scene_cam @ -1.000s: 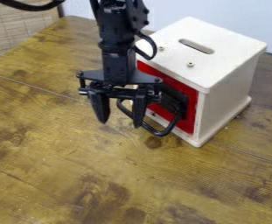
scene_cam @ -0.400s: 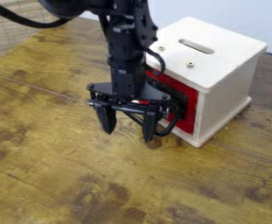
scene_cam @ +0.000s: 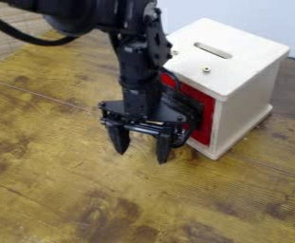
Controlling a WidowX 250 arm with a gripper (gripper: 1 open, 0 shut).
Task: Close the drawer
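The hand (scene_cam: 140,145) points down at the wooden surface (scene_cam: 61,190) with its two fingers spread wide and nothing between them. Just behind it and to its right, the red drawer (scene_cam: 194,106) sits in the cream-white cabinet (scene_cam: 232,71), its black front and wire handle (scene_cam: 185,128) partly hidden by the arm. The drawer seems nearly or fully in, though I cannot tell whether a small gap remains; if so, a last push is left.

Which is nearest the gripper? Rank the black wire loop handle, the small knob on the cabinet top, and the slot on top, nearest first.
1. Black wire loop handle, right beside the gripper.
2. Small knob, front of the cream-white cabinet's top.
3. Slot, farther back on top.
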